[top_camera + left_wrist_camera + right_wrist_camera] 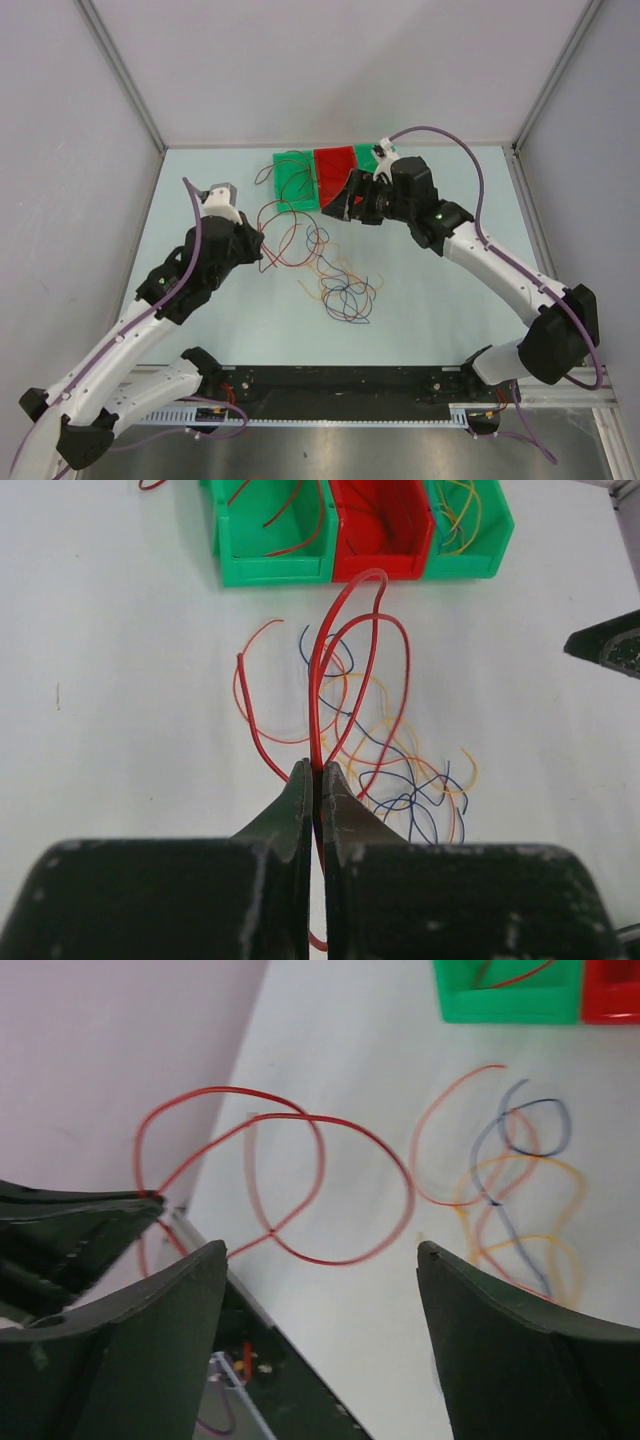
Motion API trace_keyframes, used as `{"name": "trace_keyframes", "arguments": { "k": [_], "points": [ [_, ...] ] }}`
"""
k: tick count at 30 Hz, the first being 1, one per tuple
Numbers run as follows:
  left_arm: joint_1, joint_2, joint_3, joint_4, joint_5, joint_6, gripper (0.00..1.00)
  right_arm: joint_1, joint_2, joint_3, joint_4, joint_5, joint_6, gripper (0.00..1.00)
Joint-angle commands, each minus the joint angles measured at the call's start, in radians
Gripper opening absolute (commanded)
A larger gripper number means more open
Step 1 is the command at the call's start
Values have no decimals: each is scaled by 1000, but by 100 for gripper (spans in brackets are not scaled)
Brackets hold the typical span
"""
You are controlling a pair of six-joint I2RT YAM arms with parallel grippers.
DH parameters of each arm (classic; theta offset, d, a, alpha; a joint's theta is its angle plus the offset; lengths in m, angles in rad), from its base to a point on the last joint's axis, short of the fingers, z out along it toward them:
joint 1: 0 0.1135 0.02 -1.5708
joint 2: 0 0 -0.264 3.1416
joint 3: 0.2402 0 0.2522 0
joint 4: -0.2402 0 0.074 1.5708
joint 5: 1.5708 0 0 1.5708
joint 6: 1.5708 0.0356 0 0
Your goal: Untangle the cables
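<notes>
My left gripper [318, 772] is shut on a red cable [322, 670], which rises from the jaws in tall loops toward the bins. In the top view the left gripper [257, 244] sits at the left of the cables [338, 285], a loose tangle of red, orange, yellow and blue on the table. The right gripper [341, 208] hovers open above the tangle's far side, by the bins. Through its spread jaws [320, 1255] I see the red cable's loops [330, 1185] and nothing between the fingers. Orange and blue cables [520, 1185] lie to the right.
Three bins stand in a row at the back: a green bin [295, 180] holding red cables, a red bin [334, 166], and a green bin [365, 155] holding yellow cables [462, 510]. Grey walls close in the table on three sides.
</notes>
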Motion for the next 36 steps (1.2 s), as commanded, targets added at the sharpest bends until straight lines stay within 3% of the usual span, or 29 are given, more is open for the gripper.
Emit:
{"name": "trace_keyframes", "arguments": {
  "k": [1, 12, 15, 36],
  "points": [
    [4, -6, -14, 72, 32, -7, 0, 37, -6, -38, 180, -103, 226, 84],
    [4, 5, -63, 121, 51, -30, 0, 139, 126, -47, 463, -125, 429, 92],
    [4, 2, -77, 131, 51, -38, 0, 160, 180, -47, 531, -137, 495, 99],
    [1, -64, -137, 170, 120, -59, 0, 191, 329, -43, 640, -13, 681, 99]
  ]
}}
